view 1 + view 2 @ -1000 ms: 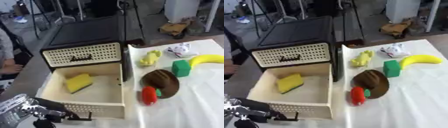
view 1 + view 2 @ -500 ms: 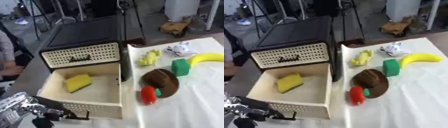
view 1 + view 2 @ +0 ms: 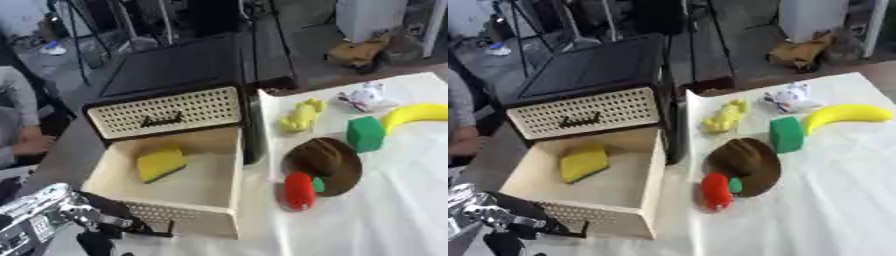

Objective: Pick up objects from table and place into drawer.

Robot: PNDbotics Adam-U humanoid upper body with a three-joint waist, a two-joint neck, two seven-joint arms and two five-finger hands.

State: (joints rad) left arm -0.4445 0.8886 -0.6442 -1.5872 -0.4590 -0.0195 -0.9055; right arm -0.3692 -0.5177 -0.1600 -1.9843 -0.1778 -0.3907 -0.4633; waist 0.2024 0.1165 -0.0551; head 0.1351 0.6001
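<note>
Low in the bottom-left corner, the robot's left hand [image 3: 92, 220] sits just outside the front wall of the open drawer [image 3: 223, 172], its dark fingers curled by the handle; whether they close on the handle cannot be told. The right hand appears in no view. Inside the drawer lies one yellow sponge-like block [image 3: 161, 163], toward the back left. On the white cloth [image 3: 394, 210] to the right, objects wait: a red item [image 3: 298, 190] touching a brown bowl-shaped thing [image 3: 330, 160], a green block [image 3: 365, 133], a banana [image 3: 418, 115], a small yellow object [image 3: 302, 114] and a white crumpled one [image 3: 366, 96]. The drawer is already pulled out, and the step in hand seems to be working the drawer. A likely next move is reaching across to the red item, the nearest.
</note>
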